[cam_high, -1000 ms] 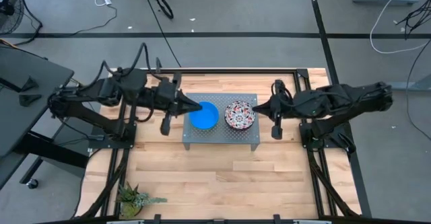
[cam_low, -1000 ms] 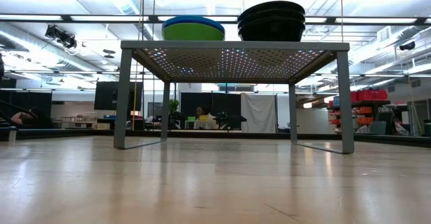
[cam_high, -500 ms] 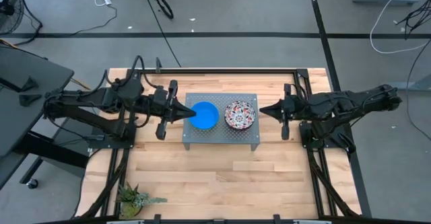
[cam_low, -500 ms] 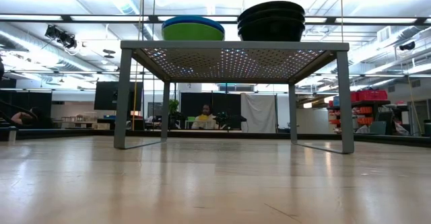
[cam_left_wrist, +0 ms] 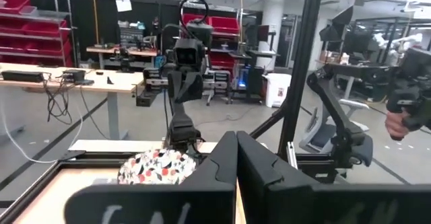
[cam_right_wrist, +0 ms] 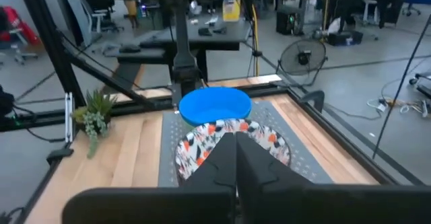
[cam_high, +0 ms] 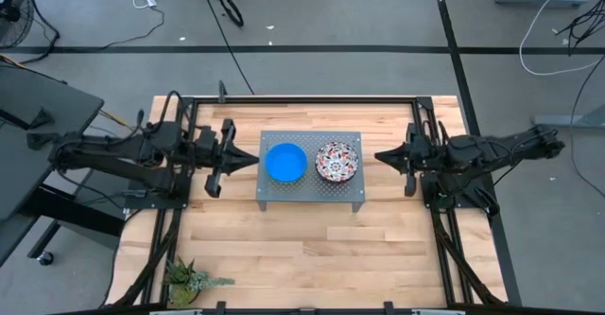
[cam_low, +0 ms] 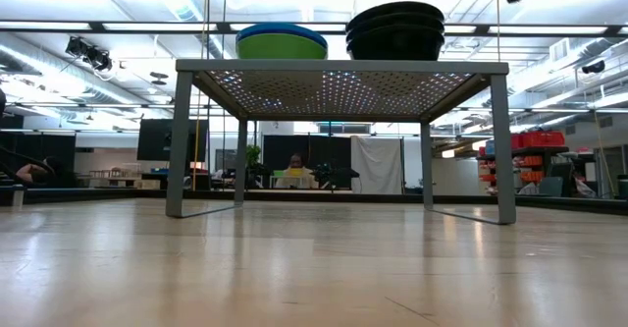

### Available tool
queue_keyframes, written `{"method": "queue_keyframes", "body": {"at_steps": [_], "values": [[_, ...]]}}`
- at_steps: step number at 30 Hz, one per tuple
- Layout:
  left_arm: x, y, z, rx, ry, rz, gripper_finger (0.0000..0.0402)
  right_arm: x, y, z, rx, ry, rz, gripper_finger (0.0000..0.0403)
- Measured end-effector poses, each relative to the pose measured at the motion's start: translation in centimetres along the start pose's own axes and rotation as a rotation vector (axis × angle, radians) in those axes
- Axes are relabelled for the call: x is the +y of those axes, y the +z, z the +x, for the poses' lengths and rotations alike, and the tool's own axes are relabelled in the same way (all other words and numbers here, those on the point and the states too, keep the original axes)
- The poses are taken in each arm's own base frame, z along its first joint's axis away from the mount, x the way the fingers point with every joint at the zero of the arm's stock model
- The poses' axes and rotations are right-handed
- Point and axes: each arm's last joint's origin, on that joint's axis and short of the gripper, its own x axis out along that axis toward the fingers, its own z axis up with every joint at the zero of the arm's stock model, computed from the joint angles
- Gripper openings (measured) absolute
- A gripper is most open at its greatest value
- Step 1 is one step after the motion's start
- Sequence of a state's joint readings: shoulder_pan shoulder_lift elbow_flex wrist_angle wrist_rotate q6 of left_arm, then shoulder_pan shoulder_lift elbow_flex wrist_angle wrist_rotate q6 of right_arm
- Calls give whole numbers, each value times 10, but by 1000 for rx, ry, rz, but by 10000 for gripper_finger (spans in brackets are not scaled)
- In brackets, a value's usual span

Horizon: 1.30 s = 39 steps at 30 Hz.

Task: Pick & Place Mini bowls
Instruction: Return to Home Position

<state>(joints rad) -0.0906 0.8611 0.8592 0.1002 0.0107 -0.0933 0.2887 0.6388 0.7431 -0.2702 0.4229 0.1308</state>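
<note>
The mini bowls sit in two stacks on the grey perforated tray (cam_high: 310, 198). A bright blue bowl (cam_high: 285, 162) tops the left stack, with a green one (cam_low: 281, 47) under it. A white floral bowl (cam_high: 337, 162) tops the right stack (cam_low: 395, 30). My left gripper (cam_high: 255, 160) is shut and hangs just off the tray's left edge, pointing at the blue bowl. My right gripper (cam_high: 378, 156) is shut just off the tray's right edge, pointing at the floral bowl (cam_right_wrist: 202, 140). Neither holds anything. The left wrist view shows the floral bowl (cam_left_wrist: 158, 167) past my shut fingers (cam_left_wrist: 236, 146).
A small spiky plant (cam_high: 189, 279) stands at the table's near left corner. Black frame rails (cam_high: 444, 230) run along both table sides under the arms. Bare wood lies in front of the tray. A person (cam_low: 294, 165) sits in the room beyond.
Both arms have drawn back from over the tray and sunk: the left gripper toward the table's left edge, the right toward its right edge. Both stay shut. The two bowl stacks have not moved.
</note>
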Motion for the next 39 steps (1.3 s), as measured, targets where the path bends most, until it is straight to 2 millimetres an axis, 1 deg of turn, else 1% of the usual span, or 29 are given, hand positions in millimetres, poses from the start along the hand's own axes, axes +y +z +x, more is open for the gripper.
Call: {"method": "queue_keyframes", "body": {"at_steps": [6, 9, 14, 19, 22, 28, 34, 39], "values": [[5, -20, -15, -4, 29, -36, 3, -5, -21, -1, -79, 24, 31, 0], [8, -27, -21, -5, 43, -50, 3, -7, -27, 1, -117, 54, 47, 0], [12, -32, -30, -20, 66, -54, 4, -15, -32, 5, -111, 25, 40, 0], [17, -47, -36, -26, 90, -64, 4, -20, -35, 8, -102, 17, 10, 0], [20, -59, -40, -34, 101, -73, 4, -23, -40, 10, -97, 22, 10, 0], [23, -80, -50, -72, 105, -68, 4, -26, -54, 9, -194, 54, 8, 0], [26, -99, -58, -51, 103, -76, 4, -29, -71, 9, -152, 36, -28, 0], [27, -118, -64, -24, 115, -60, 4, -30, -89, 10, -120, 33, -49, 0]]}}
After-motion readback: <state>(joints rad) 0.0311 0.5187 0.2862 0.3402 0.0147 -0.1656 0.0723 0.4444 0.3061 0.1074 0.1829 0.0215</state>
